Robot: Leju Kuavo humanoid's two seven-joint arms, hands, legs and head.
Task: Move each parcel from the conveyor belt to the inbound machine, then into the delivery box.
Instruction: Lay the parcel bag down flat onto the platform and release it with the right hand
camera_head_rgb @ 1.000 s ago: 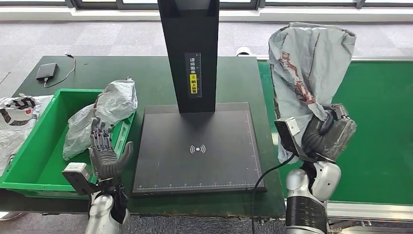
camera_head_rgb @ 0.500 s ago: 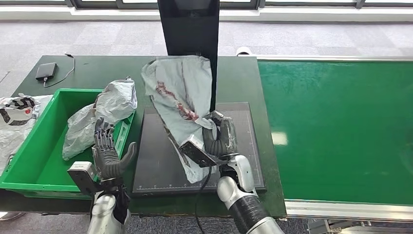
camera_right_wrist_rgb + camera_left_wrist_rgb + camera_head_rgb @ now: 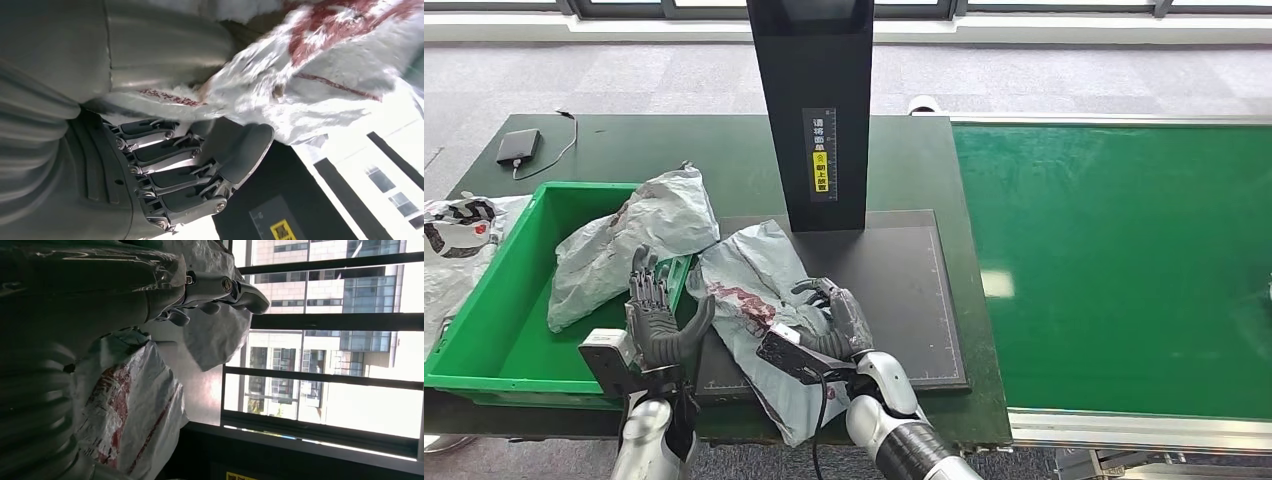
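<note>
A grey parcel with red print [image 3: 749, 305] lies crumpled on the front left of the inbound machine's black plate [image 3: 894, 285] and hangs over its front edge. My right hand [image 3: 829, 320] rests at the parcel's right edge with fingers spread. In the right wrist view the parcel [image 3: 340, 65] runs loosely between the thumb and the half-bent fingers [image 3: 190, 165]. My left hand [image 3: 662, 322] stands upright and open beside the parcel's left edge, holding nothing. A second grey parcel [image 3: 629, 235] lies in the green delivery box [image 3: 484, 290]. The left wrist view shows the printed parcel [image 3: 125, 425].
The machine's black column [image 3: 814, 110] rises behind the plate. The green conveyor belt [image 3: 1124, 260] runs on the right with no parcel in sight. A black device with a cable [image 3: 519, 146] lies at the table's far left. A white bag [image 3: 454, 240] sits left of the box.
My right arm swung the parcel left from the belt to the plate and laid it down. Its fingers have loosened. The parcel in the box shifted slightly. My left hand edged right.
</note>
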